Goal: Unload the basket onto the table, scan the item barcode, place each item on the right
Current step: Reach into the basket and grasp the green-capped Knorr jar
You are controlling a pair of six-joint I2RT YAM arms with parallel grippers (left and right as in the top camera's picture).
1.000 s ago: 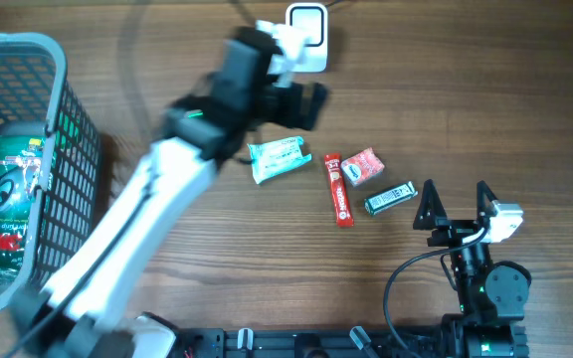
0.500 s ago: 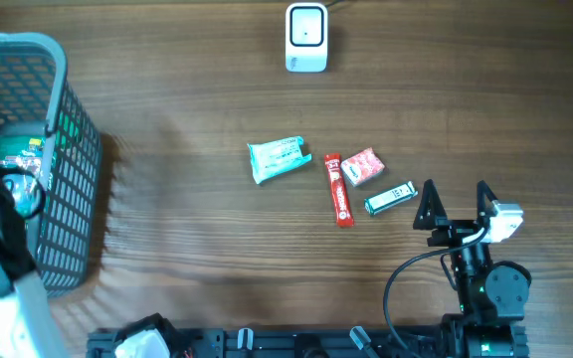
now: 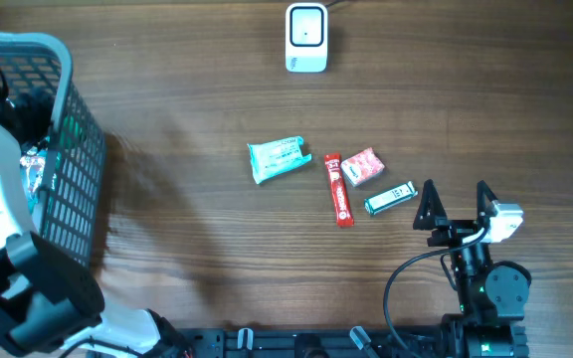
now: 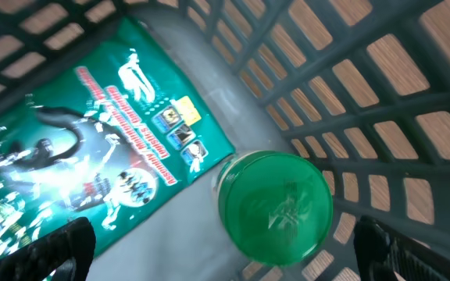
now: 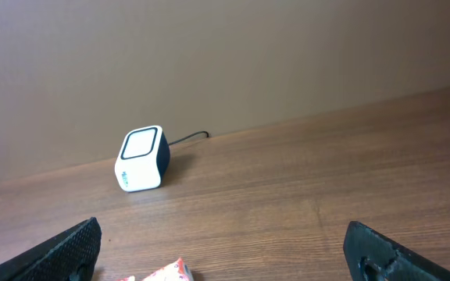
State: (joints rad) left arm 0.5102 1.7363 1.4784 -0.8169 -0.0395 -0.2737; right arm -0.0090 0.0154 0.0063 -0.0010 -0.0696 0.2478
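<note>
The mesh basket [image 3: 76, 149] stands at the left edge of the wooden surface [image 3: 217, 259], and the left arm reaches down into it. Seen from the left wrist, two things lie on the basket's pale floor: a flat green packet [image 4: 108, 156] printed with white figures and small coloured squares, and just beside it a round tub with a green lid [image 4: 276, 204], close to the lattice wall. The left gripper [image 4: 229, 256] hangs over them released, its two dark fingertips [image 4: 61, 248] spread wide at the lower corners of the view, clamping nothing. Whether tub and packet touch cannot be told.

Outside the basket, four small items lie loose in a cluster near the middle of the surface — a mint-coloured sachet [image 3: 279, 158], a narrow red stick pack [image 3: 338, 189], a small pink-red box [image 3: 363, 166] and a dark green bar [image 3: 390, 198]. The stick lies between the sachet and the box; the bar lies nearest the right arm. None of them is held.

The white scanner [image 3: 306, 38] sits at the far edge, well apart from the cluster, its face also showing in the right wrist view [image 5: 141, 159].

The right gripper [image 3: 457, 204] rests near the green bar with its fingers apart and empty — a corner of the pink-red box [image 5: 166, 272] shows low in its wrist view.
</note>
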